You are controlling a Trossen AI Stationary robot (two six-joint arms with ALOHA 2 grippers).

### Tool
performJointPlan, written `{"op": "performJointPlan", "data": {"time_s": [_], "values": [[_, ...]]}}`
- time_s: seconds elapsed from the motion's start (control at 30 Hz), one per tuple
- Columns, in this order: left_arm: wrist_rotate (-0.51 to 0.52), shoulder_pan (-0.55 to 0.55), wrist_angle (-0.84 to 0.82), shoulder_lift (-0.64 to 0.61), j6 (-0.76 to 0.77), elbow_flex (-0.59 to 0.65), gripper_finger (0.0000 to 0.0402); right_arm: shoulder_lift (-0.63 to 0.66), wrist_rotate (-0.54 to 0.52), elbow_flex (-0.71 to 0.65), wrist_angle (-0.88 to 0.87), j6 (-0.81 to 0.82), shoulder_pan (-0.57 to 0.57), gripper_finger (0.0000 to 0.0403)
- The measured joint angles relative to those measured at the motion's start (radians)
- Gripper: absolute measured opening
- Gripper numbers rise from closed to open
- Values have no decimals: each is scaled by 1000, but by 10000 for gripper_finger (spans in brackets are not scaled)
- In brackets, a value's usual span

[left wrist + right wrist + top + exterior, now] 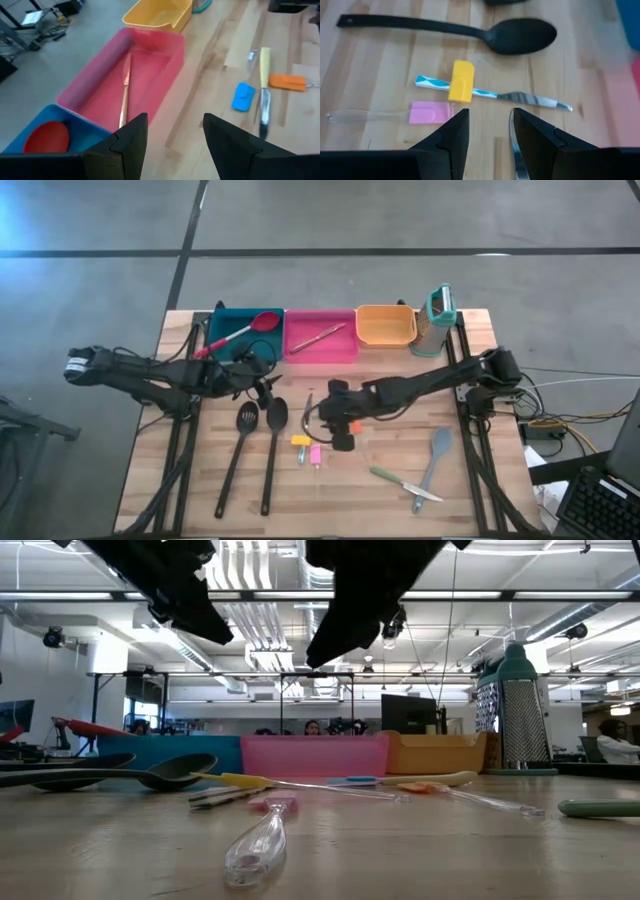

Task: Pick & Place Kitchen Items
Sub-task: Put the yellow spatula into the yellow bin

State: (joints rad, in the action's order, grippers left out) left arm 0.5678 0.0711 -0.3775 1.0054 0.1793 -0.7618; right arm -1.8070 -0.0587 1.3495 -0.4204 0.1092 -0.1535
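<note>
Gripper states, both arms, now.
Left gripper: open, empty, near the pink bin.
Right gripper: open, holding nothing, above the yellow scraper.

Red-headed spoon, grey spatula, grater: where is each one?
Red-headed spoon [264, 322], high view, on its red bowl.
Grey spatula [440, 442], high view, on its blade.
Grater [522, 720], low view, on its metal face.

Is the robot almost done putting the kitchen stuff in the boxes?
Not yet. Done: a red-headed spoon lies in the teal bin, and a thin metal utensil lies in the pink bin. In hand: nothing; the right gripper hovers with fingers apart over small utensils, the left gripper waits near the bins. Left: two long black spoons, a grey spatula, a green-handled knife; the orange bin looks empty.
</note>
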Motion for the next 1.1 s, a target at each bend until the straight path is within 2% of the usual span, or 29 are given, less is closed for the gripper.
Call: {"op": "performJointPlan", "data": {"time_s": [0.23, 0.37, 0.47, 0.63, 0.77, 0.9, 1.1], "values": [[37, -2, 26, -1, 19, 51, 197, -63, 5, 156, -243, 2, 0, 136], [30, -3, 123, 12, 34, 95, 197, -24, -69, 164, -376, 31, 1, 128], [-61, -3, 232, 25, -14, 113, 197, 27, -124, 128, -413, 58, 1, 121], [-328, 11, 267, 82, -166, 81, 197, 118, -213, 36, -412, 67, 6, 112], [-350, 29, 195, 165, -179, 33, 197, 200, -260, -30, -408, 91, 24, 107], [-362, 36, 129, 268, -170, -20, 197, 281, -263, -102, -403, 115, 43, 105], [-480, 38, 122, 389, -99, -105, 197, 409, -288, -206, -354, 128, 59, 114]]}}
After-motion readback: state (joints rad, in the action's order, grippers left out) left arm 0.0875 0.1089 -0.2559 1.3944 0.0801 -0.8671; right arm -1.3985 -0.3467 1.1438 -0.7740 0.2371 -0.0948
